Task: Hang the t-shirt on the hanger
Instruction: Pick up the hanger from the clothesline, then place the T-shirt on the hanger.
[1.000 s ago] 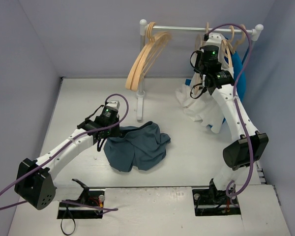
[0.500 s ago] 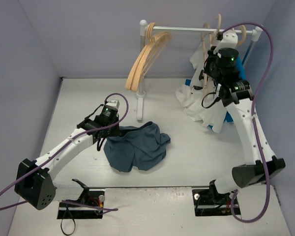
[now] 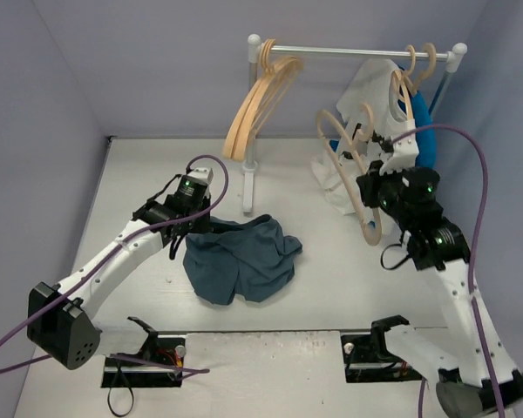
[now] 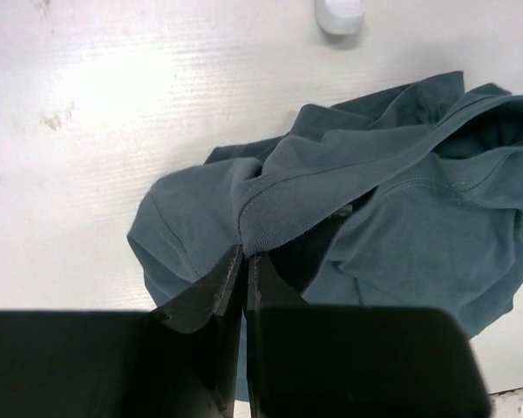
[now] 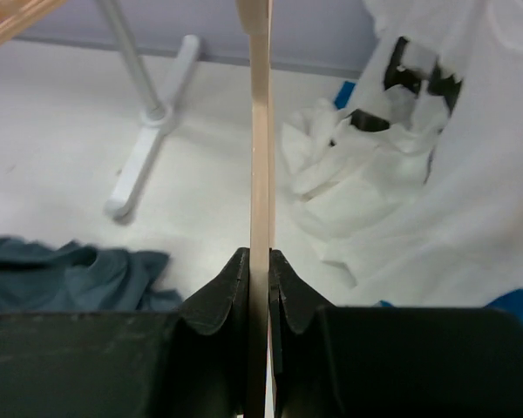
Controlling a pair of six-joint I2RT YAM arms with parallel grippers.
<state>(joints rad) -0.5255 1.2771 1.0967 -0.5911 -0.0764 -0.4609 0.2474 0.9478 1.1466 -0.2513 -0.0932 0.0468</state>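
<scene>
A: Where did the t-shirt [image 3: 241, 259] lie?

B: Crumpled on the table [image 3: 139, 174], in front of the rack's foot [image 3: 248, 196]. The left gripper [image 3: 185, 232] was clenched on a ribbed edge of it. Only the left wrist view showed that: the fold [image 4: 270, 209] rose straight into the shut fingertips [image 4: 231, 270]. From above, the wrist hid the pinch itself.

A: And the hanger [image 3: 356, 183]?

B: It was off the rail [image 3: 349, 52], tilted above the table and grasped by the right gripper [image 3: 368, 196]. The right wrist view showed it edge-on, a thin wooden strip [image 5: 260, 131] squeezed between the jaws, its upper end cut off by the frame. That view did not show its curve and hook, which the top view did.

A: Was any writing readable?

B: None. The white t-shirt [image 5: 436, 131] carried a black print [image 5: 414, 74], but folds broke it up and it could not be read. In the top view only parts of the print showed.

A: What else was partly hidden?

B: The blue garment [image 3: 418, 117] was mostly covered by the white shirt. The right arm's elbow ran out of the frame. Several more wooden hangers [image 3: 257, 100] hung at the rail's left end.
</scene>
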